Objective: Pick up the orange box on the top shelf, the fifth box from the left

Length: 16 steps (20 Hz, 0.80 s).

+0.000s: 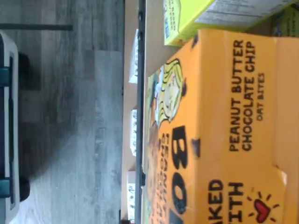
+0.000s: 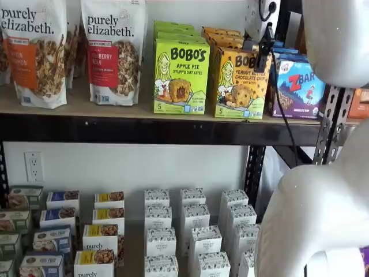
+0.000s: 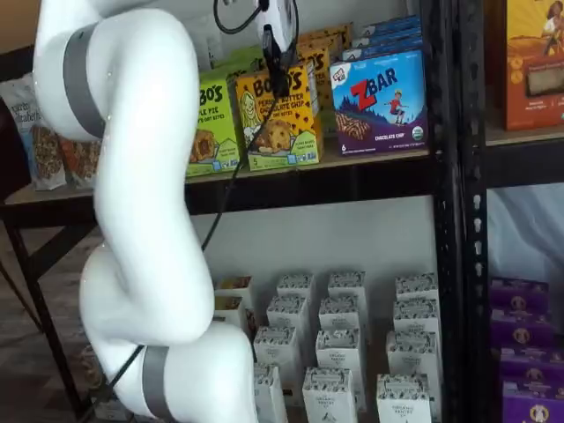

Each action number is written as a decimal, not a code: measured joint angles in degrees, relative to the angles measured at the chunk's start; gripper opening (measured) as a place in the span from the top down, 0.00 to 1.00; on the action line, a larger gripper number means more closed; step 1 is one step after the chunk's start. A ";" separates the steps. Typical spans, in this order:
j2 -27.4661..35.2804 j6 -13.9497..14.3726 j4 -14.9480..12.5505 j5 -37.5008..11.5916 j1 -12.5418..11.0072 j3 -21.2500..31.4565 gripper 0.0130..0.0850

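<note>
The orange box (image 2: 241, 86), a yellow-orange Bobo's Peanut Butter Chocolate Chip carton, stands upright on the top shelf (image 2: 144, 130) between a lime-green box and a blue-purple box. It also shows in a shelf view (image 3: 282, 119). The wrist view shows its top panel and front face from close above (image 1: 224, 130), with the shelf's black rail (image 1: 141, 116) beside it. My gripper (image 2: 263, 60) hangs at the box's top edge, black fingers over its upper front, also seen in a shelf view (image 3: 280, 86). The fingers show side-on, so no gap or grip is plain.
The lime-green Apple Pie box (image 2: 180, 75) stands just left of the orange box and the ZBar box (image 2: 300, 86) just right. Granola bags (image 2: 112, 52) stand further left. A perforated black upright (image 2: 331, 121) is at the right. Small white cartons (image 2: 196, 236) fill the lower level.
</note>
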 joint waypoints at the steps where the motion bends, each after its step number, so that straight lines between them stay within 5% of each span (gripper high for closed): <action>1: 0.16 0.09 -0.13 0.36 0.10 -0.13 0.00; 10: 0.32 0.20 -0.38 0.91 0.23 -0.12 0.00; 16: 0.08 -0.06 0.51 0.56 -0.18 0.09 0.22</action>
